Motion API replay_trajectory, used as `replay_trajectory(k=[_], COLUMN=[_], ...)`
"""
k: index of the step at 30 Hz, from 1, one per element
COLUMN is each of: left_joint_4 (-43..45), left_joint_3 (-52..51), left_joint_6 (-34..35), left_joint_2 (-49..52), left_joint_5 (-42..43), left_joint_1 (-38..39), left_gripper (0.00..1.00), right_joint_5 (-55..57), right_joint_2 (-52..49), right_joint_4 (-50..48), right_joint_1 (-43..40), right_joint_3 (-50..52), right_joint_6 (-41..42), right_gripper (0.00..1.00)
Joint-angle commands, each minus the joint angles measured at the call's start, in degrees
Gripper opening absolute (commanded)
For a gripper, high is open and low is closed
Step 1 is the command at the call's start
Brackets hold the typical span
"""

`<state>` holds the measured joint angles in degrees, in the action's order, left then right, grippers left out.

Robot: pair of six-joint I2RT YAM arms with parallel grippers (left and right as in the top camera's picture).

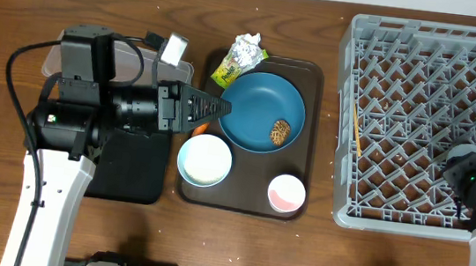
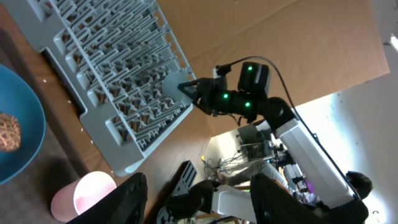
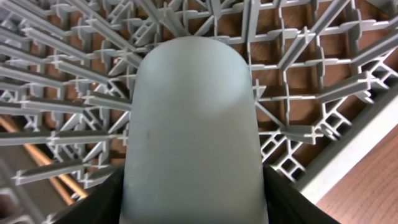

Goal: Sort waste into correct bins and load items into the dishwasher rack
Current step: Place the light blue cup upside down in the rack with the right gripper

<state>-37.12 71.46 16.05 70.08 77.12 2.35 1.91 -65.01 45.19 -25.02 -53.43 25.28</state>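
My left gripper (image 1: 221,107) hangs open over the brown tray's left side, its tips at the rim of the dark-blue bowl (image 1: 258,109); nothing lies between its fingers (image 2: 132,200). A brown food lump (image 1: 281,132) sits in that bowl. A small orange piece (image 1: 199,130) shows just under the gripper. The crumpled yellow-green wrapper (image 1: 238,60) lies at the tray's back edge. The white bowl (image 1: 205,161) and the pink-inside cup (image 1: 286,193) stand on the tray's front. Over the grey dishwasher rack (image 1: 418,108), my right gripper (image 1: 468,175) is shut on a small white cup (image 3: 193,124).
The brown serving tray (image 1: 314,79) lies at the middle. A clear plastic tub (image 1: 55,62) is partly hidden under my left arm, and a black tray (image 1: 136,171) lies in front of it. The rack (image 2: 118,74) fills the right side.
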Motion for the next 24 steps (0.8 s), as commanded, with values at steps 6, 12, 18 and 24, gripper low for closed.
replay_trajectory(k=[6,12,18,24], left_joint_4=[-0.1,-0.2,-0.5,-5.4], left_joint_3=[1.0,1.0,1.0,1.0], left_joint_6=[-1.4,-1.4,-1.5,-5.0], left_joint_2=[-0.5,-0.5,-0.5,-0.5], left_joint_5=[-1.4,-1.8,-1.8,-8.7], left_joint_1=[-0.1,-0.1,-0.1,2.0], left_gripper=[0.55,0.55,0.55,0.55], right_joint_5=[-2.7,-2.6,-1.5,-1.4], right_joint_2=[0.2,-1.7,-7.3,-14.2], right_joint_4=[11.3,14.3,14.9,15.6], right_joint_1=[-0.4,-0.4,-0.5,-0.6], right_joint_3=[-11.3,-10.4,-10.2,-10.2], right_joint_6=[0.8,0.8,0.8,0.8], right_gripper=[0.39,0.38,0.38,0.59])
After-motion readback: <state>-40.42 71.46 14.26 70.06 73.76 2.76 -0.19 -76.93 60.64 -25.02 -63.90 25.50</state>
